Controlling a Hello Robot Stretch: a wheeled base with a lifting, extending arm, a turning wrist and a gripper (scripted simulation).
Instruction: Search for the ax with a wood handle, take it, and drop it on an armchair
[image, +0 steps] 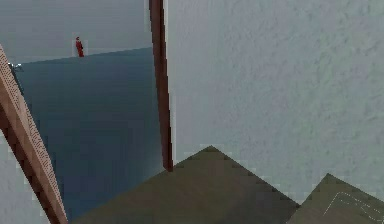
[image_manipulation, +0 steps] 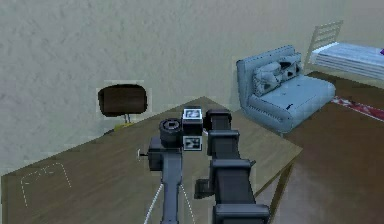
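My gripper (image_manipulation: 157, 150) shows in the arm side view as a dark body left of the two white marked squares, at the end of the dark arm bar. It stands above a brown tabletop (image_manipulation: 90, 170). I cannot make out its far end, so I cannot tell whether it holds anything. A pale blue upholstered seat (image_manipulation: 285, 92) with cushions stands on the floor at the arm side view's right, beyond the table's corner.
A dark brown rounded thing (image_manipulation: 123, 100) stands against the beige wall behind the table. A bed (image_manipulation: 352, 55) and a red rug (image_manipulation: 358, 104) lie at the far right. In the forward view, a brown door post (image: 160, 80) divides the wall from a blue surface (image: 95, 120) with a small red thing (image: 78, 46).
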